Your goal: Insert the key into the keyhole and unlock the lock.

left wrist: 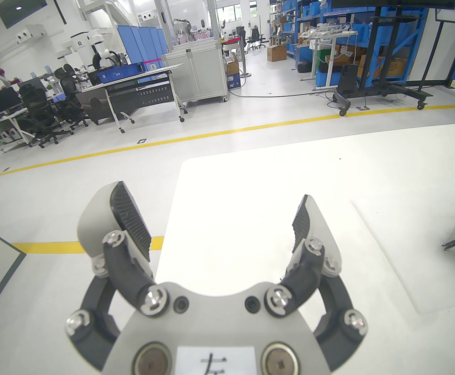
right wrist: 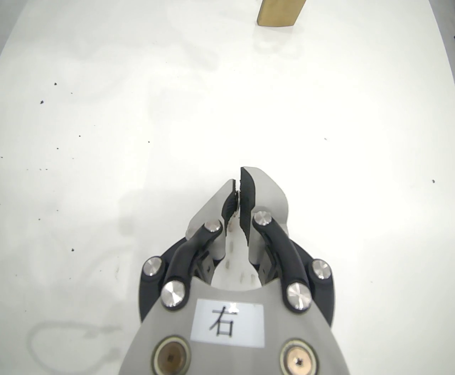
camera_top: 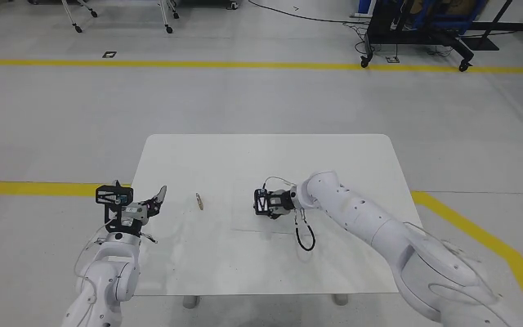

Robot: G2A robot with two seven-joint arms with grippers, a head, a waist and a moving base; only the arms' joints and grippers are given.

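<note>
A small brass lock (camera_top: pixel 198 201) lies on the white table (camera_top: pixel 261 155), left of centre; in the right wrist view the lock (right wrist: pixel 280 12) shows as a brass block straight ahead of the fingers. My right gripper (camera_top: pixel 260 201) is low over the table's middle, a short way right of the lock. The right gripper (right wrist: pixel 237 193) is shut on a thin metal piece, apparently the key (right wrist: pixel 236 197), of which just a sliver shows between the pads. My left gripper (camera_top: pixel 158 197) hovers at the table's left edge, left of the lock. The left gripper (left wrist: pixel 217 220) is open with nothing in it.
A thin white sheet (left wrist: pixel 391 248) lies flat on the table between the two arms. A black cable loop (camera_top: pixel 305 237) hangs from the right arm over the table. Bare floor with yellow lines (camera_top: pixel 245 64) surrounds the table.
</note>
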